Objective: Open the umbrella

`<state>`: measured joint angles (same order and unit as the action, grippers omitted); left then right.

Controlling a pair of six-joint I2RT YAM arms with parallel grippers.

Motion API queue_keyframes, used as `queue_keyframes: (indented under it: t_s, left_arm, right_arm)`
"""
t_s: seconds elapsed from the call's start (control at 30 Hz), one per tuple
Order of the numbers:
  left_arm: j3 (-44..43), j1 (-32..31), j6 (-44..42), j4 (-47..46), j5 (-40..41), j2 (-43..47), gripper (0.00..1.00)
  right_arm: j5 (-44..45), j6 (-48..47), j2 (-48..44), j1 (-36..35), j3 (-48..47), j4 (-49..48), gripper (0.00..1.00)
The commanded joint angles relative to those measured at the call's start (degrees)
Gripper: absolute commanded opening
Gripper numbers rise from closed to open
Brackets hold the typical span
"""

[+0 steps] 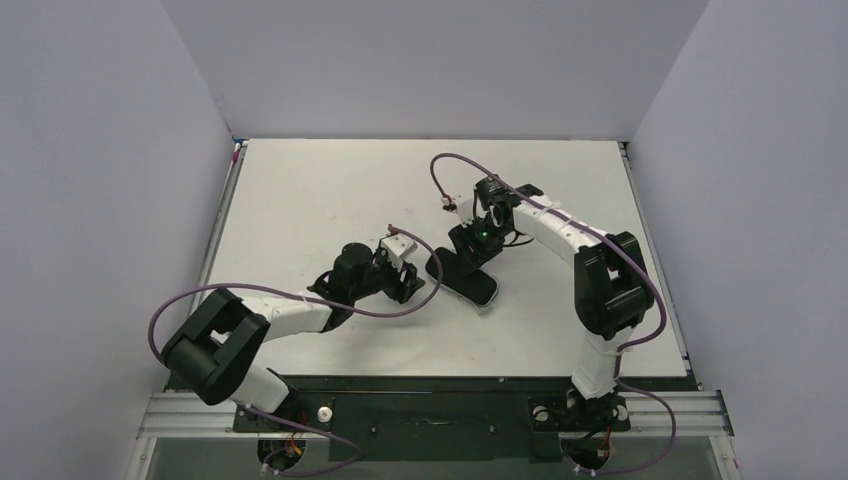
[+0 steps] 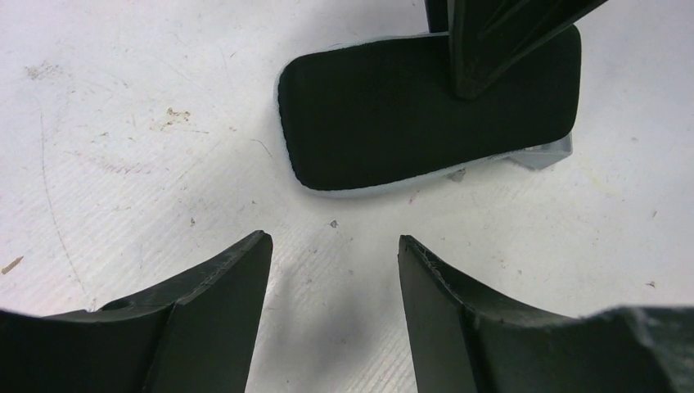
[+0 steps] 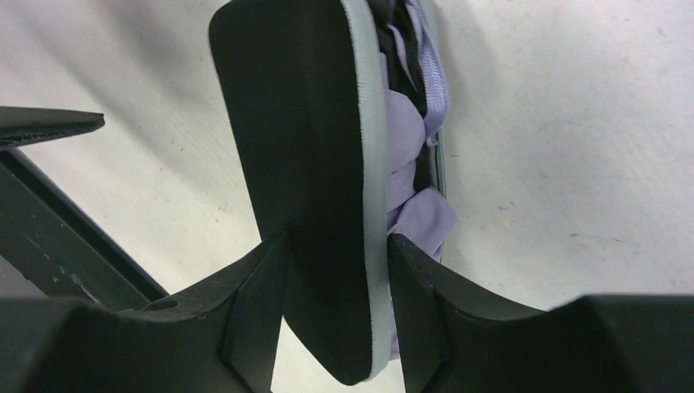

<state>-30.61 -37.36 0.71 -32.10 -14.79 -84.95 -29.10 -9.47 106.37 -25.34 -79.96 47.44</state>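
A black-and-grey oblong sleeve (image 1: 462, 276) lies mid-table. Folded pale lavender canopy of the umbrella (image 3: 409, 164) shows along the sleeve's (image 3: 311, 155) grey edge in the right wrist view; its shaft and handle are hidden. My right gripper (image 1: 474, 246) comes down on the sleeve's far end, and its two fingers stand either side of the black flap (image 3: 335, 270), not yet shut on it. My left gripper (image 1: 407, 284) hovers low over bare table just left of the sleeve's (image 2: 393, 115) near end, open with nothing between its fingers (image 2: 335, 246). A right finger (image 2: 491, 41) shows over the sleeve there.
The white table (image 1: 330, 190) is scuffed and walled in by grey panels on three sides. A purple cable (image 1: 455, 160) loops above the right wrist. The two arm bases sit at the near edge (image 1: 430, 400).
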Motion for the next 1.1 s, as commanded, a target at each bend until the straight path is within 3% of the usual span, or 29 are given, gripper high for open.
queue_keyframes:
  t_s: [0.0, 0.17, 0.27, 0.4, 0.57, 0.63, 0.93, 1.07]
  left_arm:
    - [1.63, 0.6, 1.43, -0.46, -0.57, 3.82, 0.56]
    - [2.91, 0.7, 1.29, -0.51, -0.08, 4.87, 0.56]
    - [3.25, 0.78, 0.98, -0.32, 0.27, 5.36, 0.56]
    - [3.23, 0.92, 0.44, 0.07, 0.54, 5.29, 0.56]
    - [2.26, 1.11, -0.01, 0.26, 0.59, 4.59, 0.56]
    - [1.79, 1.15, -0.16, 0.28, 0.65, 4.32, 0.56]
    - [1.49, 1.41, 0.57, 0.6, 0.93, 4.72, 0.56]
    - [2.12, 1.76, 1.01, 1.65, 1.26, 6.21, 0.57]
  right_arm:
    - [-3.16, -3.46, -5.26, -2.43, -0.24, 1.78, 0.42]
    - [-5.1, -0.54, -6.08, -0.68, -2.05, 1.43, 0.4]
    - [-5.05, 1.14, -3.64, 3.57, -4.3, -0.04, 0.32]
    - [0.64, 2.29, -0.24, 6.01, -6.26, -1.93, 0.19]
    - [4.24, -0.55, 1.94, 4.03, -5.3, -1.62, 0.16]
    - [3.98, -1.28, 2.09, 2.86, -4.61, -0.97, 0.19]
    - [-1.93, -2.28, -0.73, -1.06, -3.34, 3.64, 0.53]
    - [-0.66, -1.0, -2.25, -4.2, -2.44, 3.54, 0.58]
